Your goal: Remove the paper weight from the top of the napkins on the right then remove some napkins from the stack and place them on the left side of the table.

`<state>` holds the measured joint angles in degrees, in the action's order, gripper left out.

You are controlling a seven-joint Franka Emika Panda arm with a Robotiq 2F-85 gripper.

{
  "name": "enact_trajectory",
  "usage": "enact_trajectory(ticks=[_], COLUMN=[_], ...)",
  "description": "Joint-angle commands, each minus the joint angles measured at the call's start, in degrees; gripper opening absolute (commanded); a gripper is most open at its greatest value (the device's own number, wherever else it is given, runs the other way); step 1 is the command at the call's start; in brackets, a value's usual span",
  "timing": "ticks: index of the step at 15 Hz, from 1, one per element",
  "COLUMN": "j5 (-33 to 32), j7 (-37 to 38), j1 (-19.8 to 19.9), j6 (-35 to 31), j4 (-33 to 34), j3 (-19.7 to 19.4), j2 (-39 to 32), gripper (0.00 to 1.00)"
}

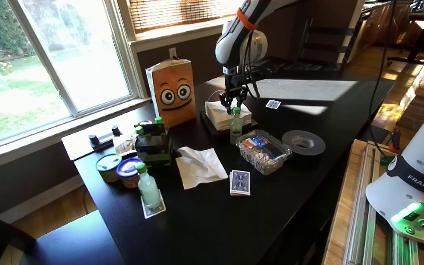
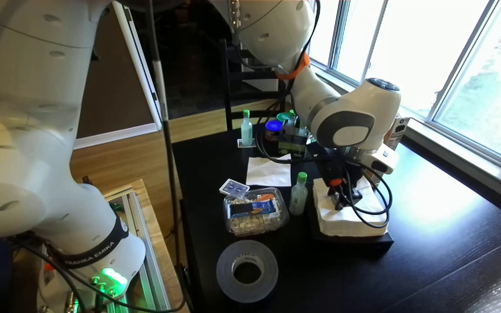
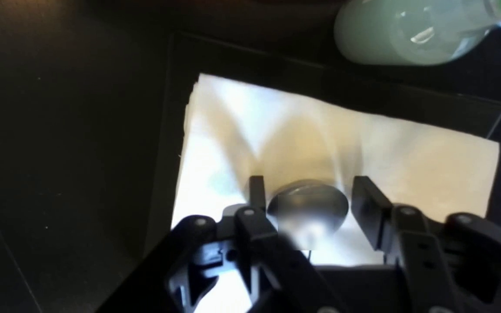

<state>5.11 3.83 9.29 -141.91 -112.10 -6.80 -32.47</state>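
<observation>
The paper weight (image 3: 311,206), a dark, shiny rounded lump, rests on the white napkins (image 3: 429,169) in the wrist view. On either side of it stand the fingers of my gripper (image 3: 308,187), with a narrow gap at the right finger; contact on the left is hard to judge. In both exterior views the gripper (image 1: 235,105) points down onto the napkin stack (image 1: 226,119), and the fingers mostly hide the paper weight there. The stack (image 2: 350,228) sits on a low black tray (image 2: 376,244) on the black table (image 1: 197,221).
Close beside the stack stands a green-capped bottle (image 1: 236,129). A clear plastic tray of snacks (image 1: 263,151), a tape roll (image 1: 304,142), a card deck (image 1: 240,182) and a flat white sheet (image 1: 201,169) lie nearby. Behind is an orange box with a face (image 1: 173,92).
</observation>
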Motion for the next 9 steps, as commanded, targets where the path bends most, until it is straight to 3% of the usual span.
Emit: enact_trajectory(ticks=[1,5,9], j5=[1.2,0.8,2.7], j7=[0.1,0.1,-0.8], j1=[0.4,-0.5,-0.5], j6=[-1.1,-1.7,-1.9], j4=[0.3,-1.2,-0.8], j3=[0.7,1.1,4.1], j2=[-0.2,1.7,3.1], gripper=[0.23,0.22,0.22])
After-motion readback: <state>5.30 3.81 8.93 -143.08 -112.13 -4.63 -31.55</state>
